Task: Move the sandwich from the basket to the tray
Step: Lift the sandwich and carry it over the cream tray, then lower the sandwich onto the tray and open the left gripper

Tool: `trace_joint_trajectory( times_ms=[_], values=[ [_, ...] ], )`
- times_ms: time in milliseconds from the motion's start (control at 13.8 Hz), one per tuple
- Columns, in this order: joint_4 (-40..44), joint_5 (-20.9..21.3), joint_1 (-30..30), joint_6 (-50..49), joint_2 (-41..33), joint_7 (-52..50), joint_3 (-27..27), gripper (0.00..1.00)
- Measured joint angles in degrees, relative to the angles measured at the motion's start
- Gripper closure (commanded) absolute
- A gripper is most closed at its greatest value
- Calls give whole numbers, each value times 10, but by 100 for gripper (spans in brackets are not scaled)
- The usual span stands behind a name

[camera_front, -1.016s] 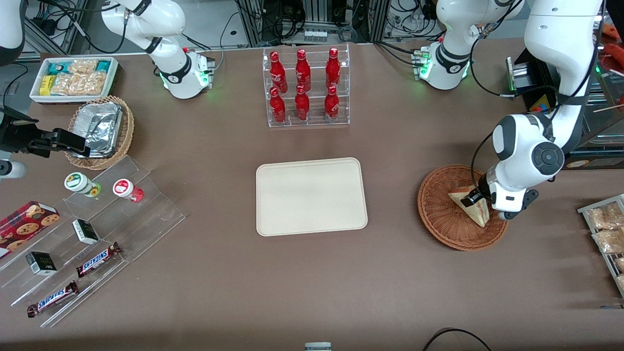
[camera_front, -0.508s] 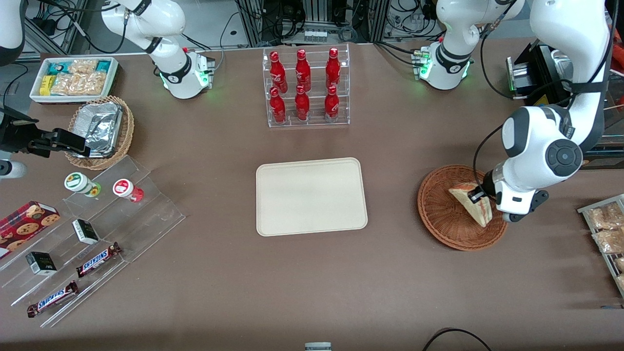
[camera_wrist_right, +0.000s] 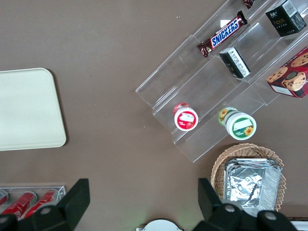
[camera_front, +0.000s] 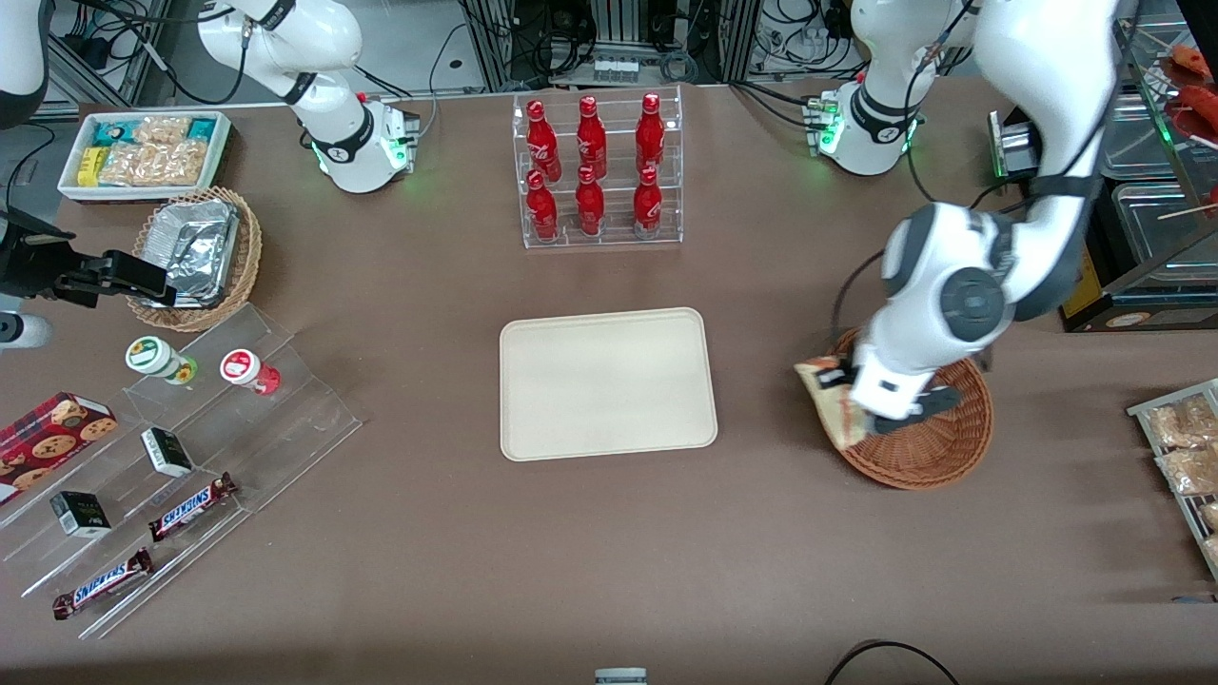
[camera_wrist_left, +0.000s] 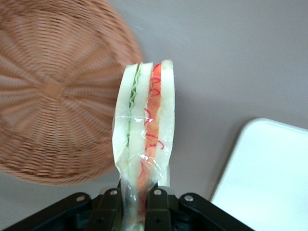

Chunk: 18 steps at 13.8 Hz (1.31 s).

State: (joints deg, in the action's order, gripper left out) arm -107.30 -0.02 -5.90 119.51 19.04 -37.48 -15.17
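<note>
Fingers point(camera_wrist_left: 111, 207) pinch the sandwich point(camera_wrist_left: 144, 127) at one end, one dark pad on each bread face, as the left wrist view shows. The wedge stands out from the gripper point(camera_wrist_left: 134, 209) with its cut edge toward the camera: green layer on one side, red layer on the other, clear wrap over the whole piece.

Front view: gripper point(camera_front: 850, 392) hangs over the rim of the basket point(camera_front: 937, 447) on the side facing the tray point(camera_front: 607, 383). The sandwich point(camera_front: 827, 398) is lifted clear of the wicker and juts past the basket rim, over the brown table point(camera_front: 609, 552). It sits between basket and tray, nearer the basket and apart from the tray. The basket holds nothing else that I can see; part of it is covered by the arm.

Tray lies flat at the table's middle, nothing on it. In the left wrist view a rounded corner of the tray point(camera_wrist_left: 269, 178) shows beside the sandwich, and the basket point(camera_wrist_left: 53, 96) shows on its other side.

Other items, front view: clear rack of red bottles point(camera_front: 595, 171) farther from the camera than the tray; toward the parked arm's end, a tan wicker basket with foil containers point(camera_front: 195, 252), a white bin of snack packets point(camera_front: 147, 152), and a stepped acrylic stand point(camera_front: 181, 457) with Snickers bars point(camera_front: 190, 506) and small jars.
</note>
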Motion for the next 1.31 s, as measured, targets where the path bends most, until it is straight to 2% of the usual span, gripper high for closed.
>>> trace_joint_trajectory(
  times_ms=[581, 726, 944, 1306],
  values=[
    [118, 1, -149, 1, 124, -13, -3, 100],
    [155, 8, -184, 1, 153, -46, -2, 100],
    [213, 44, -234, 1, 201, -125, -2, 100],
    [294, 50, -280, -13, 260, -162, -1, 100]
  ],
)
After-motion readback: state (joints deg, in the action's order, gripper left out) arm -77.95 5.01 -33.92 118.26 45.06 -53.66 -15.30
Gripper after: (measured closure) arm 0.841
